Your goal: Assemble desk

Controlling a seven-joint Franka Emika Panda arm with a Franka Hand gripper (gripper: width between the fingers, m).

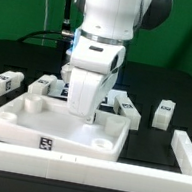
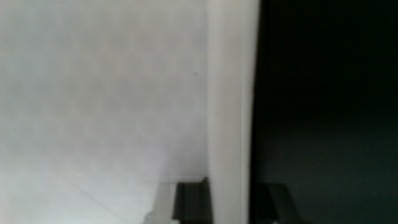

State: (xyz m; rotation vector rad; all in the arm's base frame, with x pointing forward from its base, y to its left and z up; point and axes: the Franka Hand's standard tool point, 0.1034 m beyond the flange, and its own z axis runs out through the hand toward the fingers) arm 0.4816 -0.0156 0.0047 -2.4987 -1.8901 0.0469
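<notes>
Desk top [image 1: 24, 122]: white rimmed tray with round corner sockets and a tagged front wall. Gripper [image 2: 222, 203] is clamped on its rim. Four tagged block legs [image 1: 163, 112] lie nearby on the worktop [image 1: 180, 96].

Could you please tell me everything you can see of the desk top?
The desk top is a white, plastic-looking rectangular tray with a raised rim and round corner sockets. A black-and-white square tag sits on its front wall. It lies flat, open side up, on the dark table just beyond the white rail. The gripper stands over its far side; in the wrist view the fingers are closed on a thin upright wall.
</notes>
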